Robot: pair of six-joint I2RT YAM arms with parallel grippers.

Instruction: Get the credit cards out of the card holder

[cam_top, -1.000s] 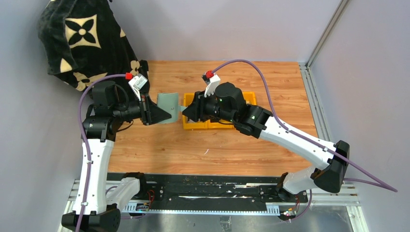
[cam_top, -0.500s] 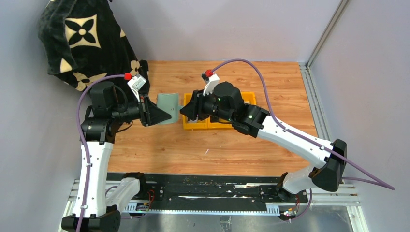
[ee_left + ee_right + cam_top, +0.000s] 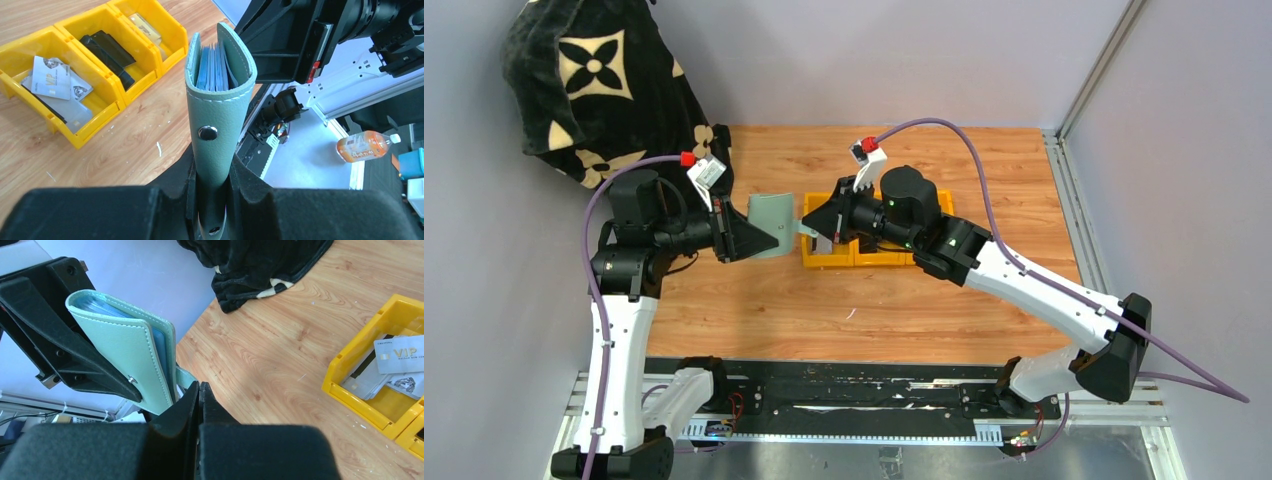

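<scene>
- The left gripper [image 3: 215,172] holds a small sage-green leather folding card holder [image 3: 217,100] in the air over the wooden table [image 3: 824,310]. Its jaws are clamped on the holder's near end, one on each side, just past a round metal snap stud [image 3: 207,133]
- The holder sticks straight out of those jaws toward the right gripper [image 3: 199,390], folded over. A tight stack of thin blue-edged leaves [image 3: 212,70] shows at its open end, and from here I can't tell cards from pockets
- The right gripper sits just beside the holder with its jaws clenched flat together. The holder's little green closure tab [image 3: 182,376] reaches to their tips, but I can't tell whether it is actually pinched
- On the table beneath the right arm is a row of yellow plastic bins [image 3: 844,262]
- One end bin holds loose white and grey printed cards [image 3: 50,77], one of them marked VIP
- The middle bin holds a black wallet-like item [image 3: 107,50], and the other end bin holds a tan card [image 3: 145,27]
- A black plush cloth with cream flower shapes [image 3: 594,80] is heaped at the far left corner of the table
</scene>
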